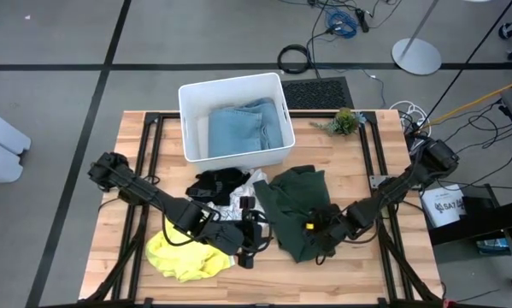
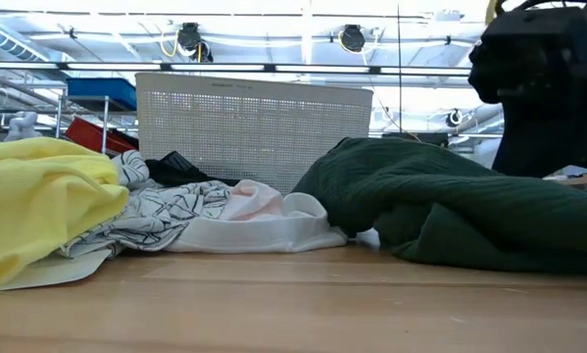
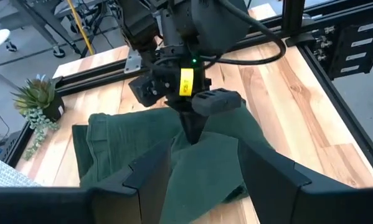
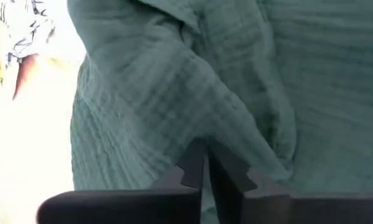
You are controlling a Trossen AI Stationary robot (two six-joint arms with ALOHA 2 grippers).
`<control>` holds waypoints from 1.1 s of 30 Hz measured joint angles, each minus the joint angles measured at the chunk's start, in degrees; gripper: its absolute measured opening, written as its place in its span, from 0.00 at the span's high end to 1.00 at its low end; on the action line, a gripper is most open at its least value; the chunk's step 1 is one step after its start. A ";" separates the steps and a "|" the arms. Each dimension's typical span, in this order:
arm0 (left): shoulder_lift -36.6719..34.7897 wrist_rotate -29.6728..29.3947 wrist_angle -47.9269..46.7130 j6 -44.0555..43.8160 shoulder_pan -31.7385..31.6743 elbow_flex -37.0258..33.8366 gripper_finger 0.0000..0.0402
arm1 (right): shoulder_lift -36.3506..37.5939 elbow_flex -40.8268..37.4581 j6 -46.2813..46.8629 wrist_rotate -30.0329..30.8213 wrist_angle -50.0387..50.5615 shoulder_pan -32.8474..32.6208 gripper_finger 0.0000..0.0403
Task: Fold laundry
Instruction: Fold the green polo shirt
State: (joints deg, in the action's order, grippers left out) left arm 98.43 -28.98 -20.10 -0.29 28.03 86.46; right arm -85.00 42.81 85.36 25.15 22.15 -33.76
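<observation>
Right gripper (image 3: 192, 134) pinches the green garment (image 1: 294, 205), fingers pressed together on a fold. Left gripper (image 1: 249, 244) half open at its 9 o'clock, beside the yellow garment (image 1: 183, 252).

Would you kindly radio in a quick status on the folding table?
Right gripper shut on dark green cloth garment. Left gripper open beside it, empty. Yellow, patterned white and black garments piled alongside.
</observation>
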 joint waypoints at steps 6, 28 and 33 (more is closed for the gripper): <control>0.00 -0.04 -0.63 -0.55 0.29 0.00 0.51 | 0.28 1.62 -6.87 0.17 -4.50 1.45 1.00; 0.00 -0.04 -3.41 -2.50 0.73 0.00 0.51 | -1.02 3.05 4.97 -6.14 15.91 0.80 1.00; 0.00 -0.04 -3.40 -2.50 0.77 0.00 0.51 | -1.28 2.95 -2.37 -3.67 4.31 1.58 1.00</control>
State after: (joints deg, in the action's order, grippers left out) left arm 98.43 -29.02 -23.50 -2.79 28.80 86.46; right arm -86.28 45.76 82.98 21.48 26.46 -32.19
